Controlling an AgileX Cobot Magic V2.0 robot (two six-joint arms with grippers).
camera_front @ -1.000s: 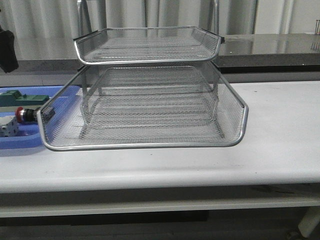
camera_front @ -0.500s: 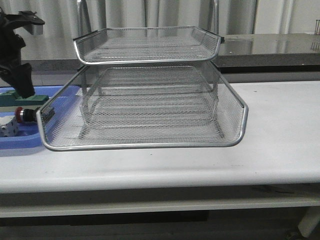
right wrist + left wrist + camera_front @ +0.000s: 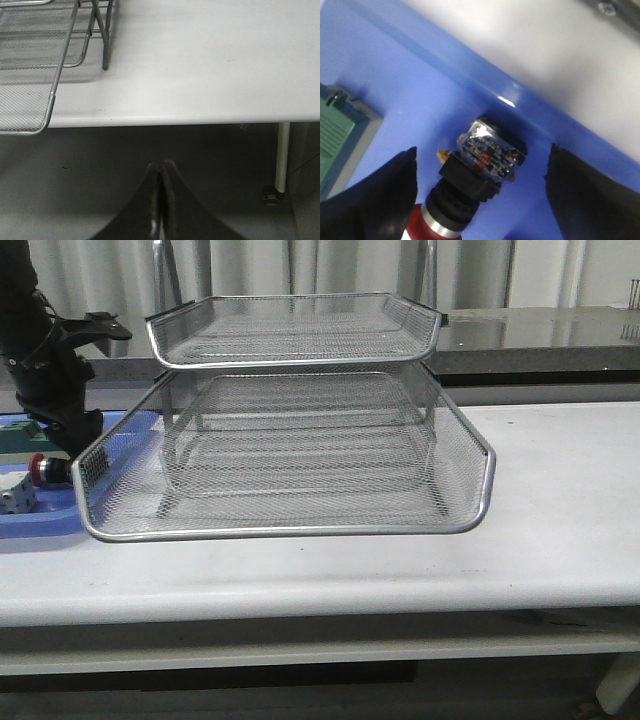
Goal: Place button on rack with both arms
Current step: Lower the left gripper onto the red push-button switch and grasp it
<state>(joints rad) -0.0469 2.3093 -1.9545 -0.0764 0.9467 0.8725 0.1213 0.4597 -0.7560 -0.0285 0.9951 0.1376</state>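
- Left pincer (image 3: 480, 200) was open, jaws spread wide either side of the button (image 3: 470, 187), not touching it.
- Button lay on its side in the blue tray (image 3: 395, 80), rear block up against the tray's rim, red head toward the pincer. In the front view it sat at far left (image 3: 40, 470), just beside the rack (image 3: 285, 455), lower tray pulled out toward the camera.
- Right pincer (image 3: 160, 200) was closed on nothing, parked off the table (image 3: 200, 60) edge, well apart from the button.
- Risks, my read:
  - Button is round and lying down; if the jaws close off-centre it could roll or squirt out along the tray.
  - Rear block is tight to the rim, so one finger may land on the rim instead of the button.
  - Green block (image 3: 340, 137) sits near the other finger; a drift that way could nudge it.
  - Left arm (image 3: 50, 370) is just beside the rack's pulled-out corner; lifting straight across could clip the wire edge.
- Hard to make out:
  - Red head is cut off at the wrist frame's edge.
  - Front view mostly hides the button behind arm and mesh.
  - Fingertips are blurred dark shapes; height above the tray can't be told.
  - Bottom tier of the rack isn't clearly separable through the mesh.
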